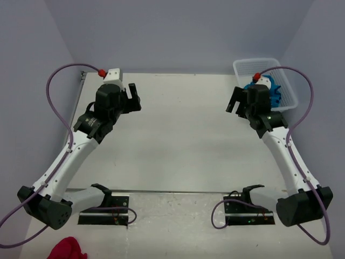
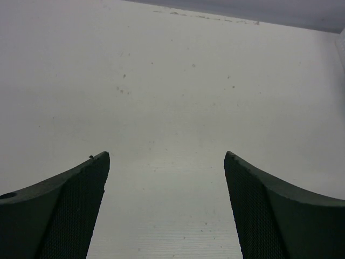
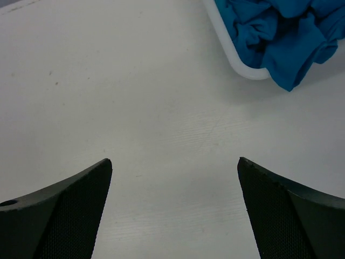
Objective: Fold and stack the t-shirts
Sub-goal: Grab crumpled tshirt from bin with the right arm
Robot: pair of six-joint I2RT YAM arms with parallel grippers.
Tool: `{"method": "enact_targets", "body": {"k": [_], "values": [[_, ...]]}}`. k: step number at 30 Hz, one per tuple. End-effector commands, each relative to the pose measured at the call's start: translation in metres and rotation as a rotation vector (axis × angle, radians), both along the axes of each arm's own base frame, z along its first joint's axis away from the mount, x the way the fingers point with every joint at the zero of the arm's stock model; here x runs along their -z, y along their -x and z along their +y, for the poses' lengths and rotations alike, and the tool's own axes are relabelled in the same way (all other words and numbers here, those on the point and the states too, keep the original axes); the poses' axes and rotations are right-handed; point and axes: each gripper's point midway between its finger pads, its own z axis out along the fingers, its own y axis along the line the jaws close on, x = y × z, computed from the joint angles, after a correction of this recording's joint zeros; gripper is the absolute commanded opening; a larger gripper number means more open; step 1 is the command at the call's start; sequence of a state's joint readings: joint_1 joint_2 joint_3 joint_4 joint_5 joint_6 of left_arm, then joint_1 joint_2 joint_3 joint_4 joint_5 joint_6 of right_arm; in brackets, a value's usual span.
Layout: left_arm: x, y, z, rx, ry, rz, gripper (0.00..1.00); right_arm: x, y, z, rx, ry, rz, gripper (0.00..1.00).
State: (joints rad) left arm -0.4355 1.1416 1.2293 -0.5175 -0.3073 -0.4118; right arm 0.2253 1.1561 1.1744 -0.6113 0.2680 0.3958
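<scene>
A crumpled teal-blue t-shirt (image 1: 275, 93) lies bunched in a white plastic basket (image 1: 253, 66) at the table's far right, partly hidden by my right arm. In the right wrist view the t-shirt (image 3: 280, 32) spills over the basket's rim (image 3: 229, 51). My right gripper (image 1: 235, 101) is open and empty, hovering just left of the basket; it also shows in the right wrist view (image 3: 175, 162). My left gripper (image 1: 133, 97) is open and empty over the far left of the table; in the left wrist view (image 2: 167, 156) only bare table shows between its fingers.
The white table (image 1: 178, 140) lies between both arms. A red cloth (image 1: 66, 250) lies below the table's near edge at bottom left. Grey walls stand close on the left, back and right.
</scene>
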Motion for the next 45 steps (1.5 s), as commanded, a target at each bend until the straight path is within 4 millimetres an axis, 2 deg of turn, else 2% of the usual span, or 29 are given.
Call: {"method": "enact_targets", "body": {"k": [1, 4, 5, 6, 7, 8, 9, 10, 11, 12, 13, 14, 15, 16, 20, 23, 28, 30, 33, 34, 41, 45], "values": [[0.0, -0.005, -0.011, 0.04, 0.024, -0.022, 0.87, -0.003, -0.019, -0.024, 0.083, 0.009, -0.004, 0.99], [0.01, -0.004, -0.016, 0.066, 0.026, -0.002, 0.87, -0.004, -0.037, -0.052, 0.154, 0.019, 0.008, 0.99], [0.016, -0.003, -0.017, 0.07, 0.025, 0.006, 0.87, -0.015, -0.046, -0.062, 0.181, 0.018, -0.005, 0.99], [0.019, -0.003, -0.019, 0.081, 0.028, 0.011, 0.87, -0.001, -0.057, -0.077, 0.22, 0.025, 0.042, 0.99], [0.023, -0.003, -0.02, 0.086, 0.031, 0.015, 0.87, 0.004, -0.059, -0.093, 0.269, 0.017, 0.074, 0.99], [0.026, -0.003, -0.021, 0.091, 0.033, 0.019, 0.87, -0.004, -0.068, -0.102, 0.29, 0.005, 0.062, 0.99], [0.028, -0.002, -0.024, 0.101, 0.043, 0.024, 0.86, 0.007, -0.075, -0.117, 0.324, -0.005, 0.093, 0.97], [0.032, -0.002, -0.026, 0.11, 0.048, 0.027, 0.86, 0.009, -0.079, -0.122, 0.332, -0.009, 0.099, 0.94], [0.033, -0.002, -0.027, 0.117, 0.05, 0.028, 0.86, 0.001, -0.086, -0.129, 0.344, -0.007, 0.079, 0.91], [0.035, -0.002, -0.027, 0.118, 0.047, 0.031, 0.86, 0.003, -0.088, -0.141, 0.374, 0.009, 0.085, 0.85], [0.036, -0.002, -0.027, 0.118, 0.044, 0.03, 0.86, 0.012, -0.094, -0.149, 0.385, 0.023, 0.11, 0.78], [0.038, -0.002, -0.027, 0.118, 0.039, 0.031, 0.86, 0.008, -0.099, -0.156, 0.401, 0.028, 0.104, 0.76], [0.038, -0.002, -0.026, 0.115, 0.035, 0.031, 0.86, 0.013, -0.098, -0.17, 0.436, 0.04, 0.122, 0.76], [0.039, -0.003, -0.026, 0.115, 0.035, 0.03, 0.86, 0.025, -0.101, -0.177, 0.453, 0.038, 0.155, 0.76], [0.041, -0.001, -0.029, 0.135, 0.044, 0.028, 0.86, 0.047, -0.099, -0.203, 0.51, 0.026, 0.203, 0.77], [0.047, 0.001, -0.03, 0.146, 0.047, 0.037, 0.87, 0.061, -0.1, -0.214, 0.537, 0.036, 0.235, 0.77], [0.056, 0.006, -0.031, 0.163, 0.043, 0.061, 0.87, 0.072, -0.099, -0.23, 0.575, 0.038, 0.259, 0.75], [0.057, 0.008, -0.031, 0.165, 0.04, 0.058, 0.87, 0.075, -0.1, -0.235, 0.583, 0.035, 0.261, 0.71], [0.058, 0.008, -0.031, 0.17, 0.041, 0.057, 0.87, 0.08, -0.103, -0.234, 0.578, 0.025, 0.265, 0.68], [0.058, 0.007, -0.032, 0.171, 0.042, 0.057, 0.87, 0.08, -0.104, -0.233, 0.575, 0.02, 0.264, 0.63], [0.062, 0.006, -0.035, 0.179, 0.047, 0.065, 0.87, 0.081, -0.112, -0.225, 0.538, -0.016, 0.244, 0.48], [0.058, 0.007, -0.032, 0.171, 0.043, 0.059, 0.88, 0.082, -0.114, -0.22, 0.527, -0.026, 0.24, 0.49]]}}
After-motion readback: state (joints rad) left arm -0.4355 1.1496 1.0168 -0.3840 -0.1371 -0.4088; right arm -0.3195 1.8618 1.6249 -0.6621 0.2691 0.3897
